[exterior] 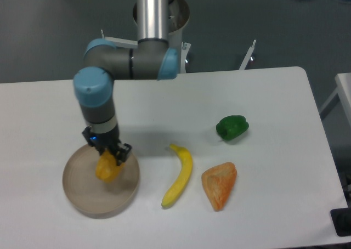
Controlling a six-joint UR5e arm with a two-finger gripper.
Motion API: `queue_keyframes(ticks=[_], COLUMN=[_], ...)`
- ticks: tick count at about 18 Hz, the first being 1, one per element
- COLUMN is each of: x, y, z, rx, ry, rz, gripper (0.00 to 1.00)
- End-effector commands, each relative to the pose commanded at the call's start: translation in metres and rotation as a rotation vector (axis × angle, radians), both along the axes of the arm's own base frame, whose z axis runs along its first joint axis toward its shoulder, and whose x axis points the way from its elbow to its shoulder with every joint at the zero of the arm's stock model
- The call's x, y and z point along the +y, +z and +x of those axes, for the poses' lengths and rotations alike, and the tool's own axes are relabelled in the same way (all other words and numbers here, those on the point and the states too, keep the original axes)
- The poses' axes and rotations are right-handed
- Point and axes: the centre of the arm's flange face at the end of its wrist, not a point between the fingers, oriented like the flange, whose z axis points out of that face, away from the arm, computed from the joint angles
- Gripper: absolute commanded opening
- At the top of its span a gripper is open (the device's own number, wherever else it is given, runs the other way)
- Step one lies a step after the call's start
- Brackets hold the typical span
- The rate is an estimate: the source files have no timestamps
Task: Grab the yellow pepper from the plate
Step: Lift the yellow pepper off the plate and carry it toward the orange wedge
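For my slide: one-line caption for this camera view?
Gripper shut on the yellow pepper above the plate.

The plate [82,197] sits at the lower left of the frame, on the table [274,205]. The pepper [108,169] is over the plate's upper right part, with the gripper [108,157] directly above it and closed around its top; the arm rises from there toward the upper middle of the frame. Right of the plate, near the lower centre, lies the banana [180,175]. Just right of the banana lies a wedge [219,184]. Above the wedge, slightly right, lies a second pepper [231,127], apart from it.
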Motion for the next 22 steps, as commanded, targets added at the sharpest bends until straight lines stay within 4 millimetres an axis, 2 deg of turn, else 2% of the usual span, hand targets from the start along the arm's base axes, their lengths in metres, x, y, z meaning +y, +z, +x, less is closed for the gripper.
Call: queue_keyframes(ticks=[4,6,9,11,14,22], x=[-0.02,-0.03,-0.042,-0.045,-0.038,-0.033], y=[0.016,0.017,0.016,0.016,0.013,0.005], z=[-0.081,-0.112,-0.145,-0.154,-0.165,-0.164], rx=[0.049,0.069,0.088,0.094,0.114,0.11], ry=[-0.1,-0.151,-0.196,-0.213,-0.21,-0.215], rz=[-0.021,-0.029,-0.044,-0.047,-0.058,-0.065], gripper=[0.48,0.48,0.48,0.48,0.48,0.48])
